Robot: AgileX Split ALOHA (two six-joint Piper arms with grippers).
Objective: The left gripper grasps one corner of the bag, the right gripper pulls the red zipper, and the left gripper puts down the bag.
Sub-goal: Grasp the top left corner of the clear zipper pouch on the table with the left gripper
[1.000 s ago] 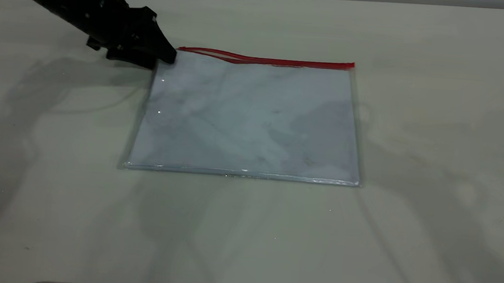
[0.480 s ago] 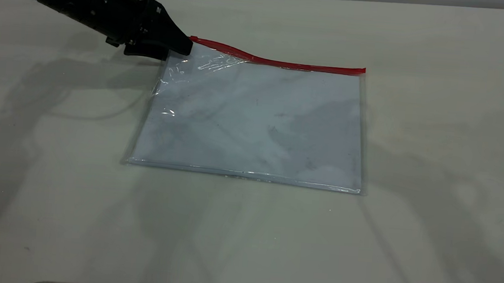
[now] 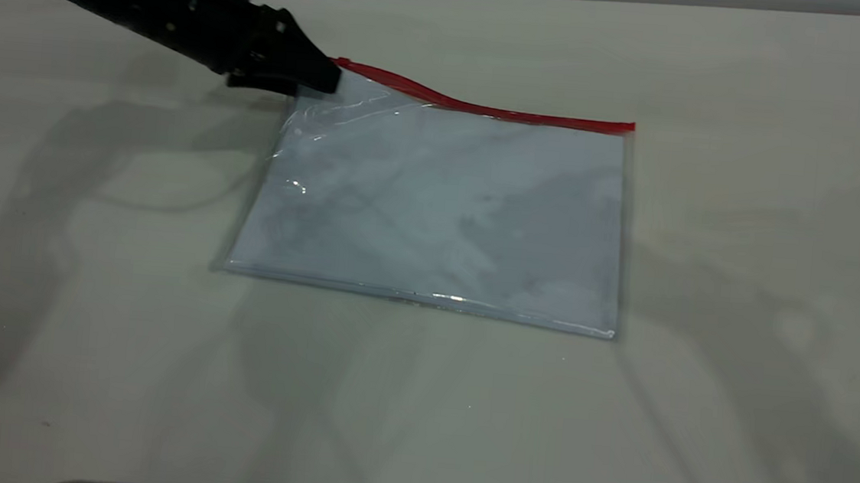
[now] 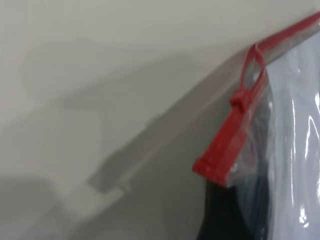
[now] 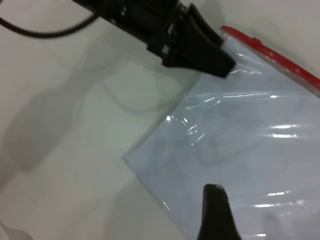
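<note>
Left hand [image 3: 320, 79] clenched on the corner of the bag [image 3: 342, 85], lifted off the desk [image 3: 740, 297] toward its far left. Rest of bag [image 3: 440, 211] flat mid-desk, red zipper [image 3: 486, 108] along far edge. Right hand [image 5: 215, 215] above bag; grip open.

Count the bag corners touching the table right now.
3, apparently. The bag rests on its two near corners and the far right one; the left gripper holds the far left corner of the bag raised.
</note>
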